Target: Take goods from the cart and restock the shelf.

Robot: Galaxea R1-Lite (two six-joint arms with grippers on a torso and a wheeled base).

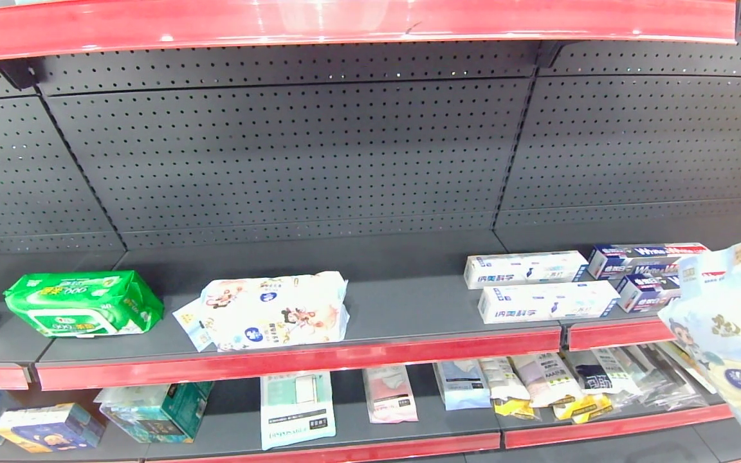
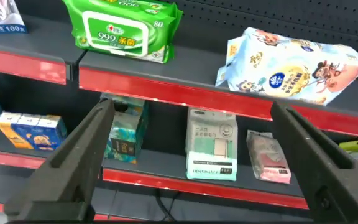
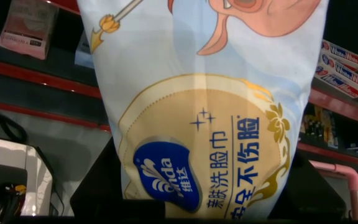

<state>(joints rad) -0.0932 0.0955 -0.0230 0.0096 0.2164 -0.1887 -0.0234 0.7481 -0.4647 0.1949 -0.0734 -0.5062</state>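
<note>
A pale cartoon-printed tissue pack hangs at the right edge of the head view, in front of the middle shelf. My right gripper is shut on this pack, with a dark finger on each side of it. A matching cartoon pack lies on the middle shelf, left of centre. My left gripper stands open with nothing in it, facing the shelf's red front edge, below the lying pack.
A green wipes pack lies at the shelf's left. White toothpaste boxes and blue-and-red ones lie at its right. Bare shelf shows between the cartoon pack and the boxes. The lower shelf holds several packets and boxes.
</note>
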